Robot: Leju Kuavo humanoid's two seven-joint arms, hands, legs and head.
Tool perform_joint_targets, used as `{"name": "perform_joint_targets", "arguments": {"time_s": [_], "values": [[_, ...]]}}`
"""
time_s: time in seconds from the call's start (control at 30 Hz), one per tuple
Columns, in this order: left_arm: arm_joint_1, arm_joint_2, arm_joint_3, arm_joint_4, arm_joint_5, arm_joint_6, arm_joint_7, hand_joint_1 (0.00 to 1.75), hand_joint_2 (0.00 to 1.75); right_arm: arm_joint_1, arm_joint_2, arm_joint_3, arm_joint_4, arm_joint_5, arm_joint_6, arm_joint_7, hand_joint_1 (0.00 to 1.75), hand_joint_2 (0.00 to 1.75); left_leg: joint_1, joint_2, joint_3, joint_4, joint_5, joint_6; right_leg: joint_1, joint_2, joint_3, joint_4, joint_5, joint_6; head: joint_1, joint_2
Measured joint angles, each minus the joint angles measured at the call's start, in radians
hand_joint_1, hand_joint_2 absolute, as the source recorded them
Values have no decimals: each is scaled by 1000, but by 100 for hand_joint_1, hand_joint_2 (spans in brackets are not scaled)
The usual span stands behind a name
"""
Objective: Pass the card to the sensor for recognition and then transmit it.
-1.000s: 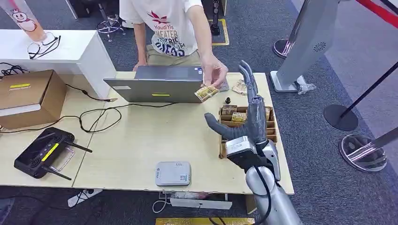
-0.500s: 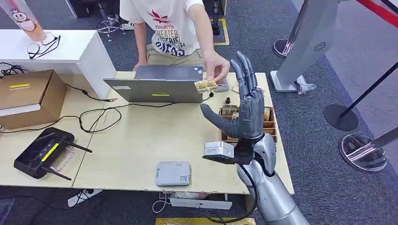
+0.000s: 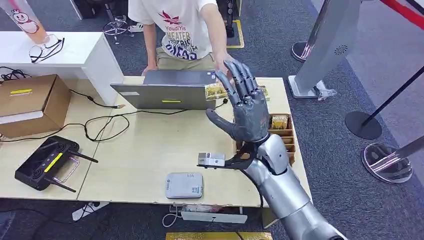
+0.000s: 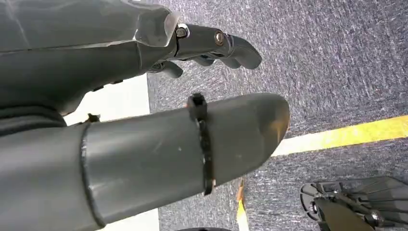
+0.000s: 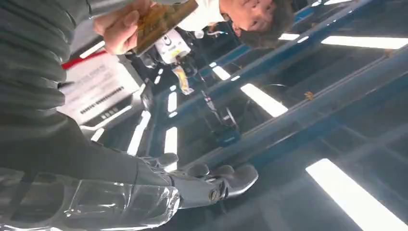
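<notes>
the right hand [image 3: 245,107] is raised above the table [image 3: 150,145], fingers spread, holding nothing. the card [image 3: 215,91] sits pinched in the person's hand [image 5: 120,31], just beside the robot's fingertips, in front of the laptop [image 3: 167,90]. best to close thumb and fingers on the card's free edge before drawing back toward the grey sensor [image 3: 184,185]. the left hand [image 4: 144,144] hangs by the floor; it is open and empty.
</notes>
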Motion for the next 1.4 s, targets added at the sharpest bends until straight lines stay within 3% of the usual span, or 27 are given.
{"name": "perform_joint_targets", "arguments": {"time_s": [0.7, 0.9, 0.93, 0.97, 1.0, 1.03, 1.4], "values": [[5, 0, 8, 0, -5, 6, -7, 0, 0, -47, 39, -71, 123, 61, 0, -16, 0, 175, 0, 0, 0, 0, 0, 0, 0, 0, 0, 0, 0, 0, 0, 0], [6, 0, 11, 0, -10, 9, -7, 0, 0, -50, 48, -90, 137, 63, 0, -17, 9, 175, 0, 0, 0, 0, 0, 0, 0, 0, 0, 0, 0, 0, 0, 0], [6, 0, 12, 0, -10, 9, -7, 0, 0, -50, 48, -91, 137, 63, 0, -17, 31, 175, 0, 0, 0, 0, 0, 0, 0, 0, 0, 0, 0, 0, 0, 0], [6, 0, 13, 0, -10, 9, -7, 0, 0, -51, 48, -91, 139, 63, 0, -17, 134, 175, 0, 0, 0, 0, 0, 0, 0, 0, 0, 0, 0, 0, 0, 0], [6, 0, 14, 0, -11, 9, -7, 0, 0, -52, 49, -91, 141, 63, 0, -17, 148, 175, 0, 0, 0, 0, 0, 0, 0, 0, 0, 0, 0, 0, 0, 0], [6, 0, 14, 0, -11, 9, -7, 0, 0, -52, 50, -92, 143, 63, 0, -17, 173, 175, 0, 0, 0, 0, 0, 0, 0, 0, 0, 0, 0, 0, 0, 0], [15, 0, 15, 0, -10, 9, -8, 0, 0, -56, 55, -92, 161, 56, 0, -21, 175, 175, 0, 0, 0, 0, 0, 0, 0, 0, 0, 0, 0, 0, 0, 0]]}}
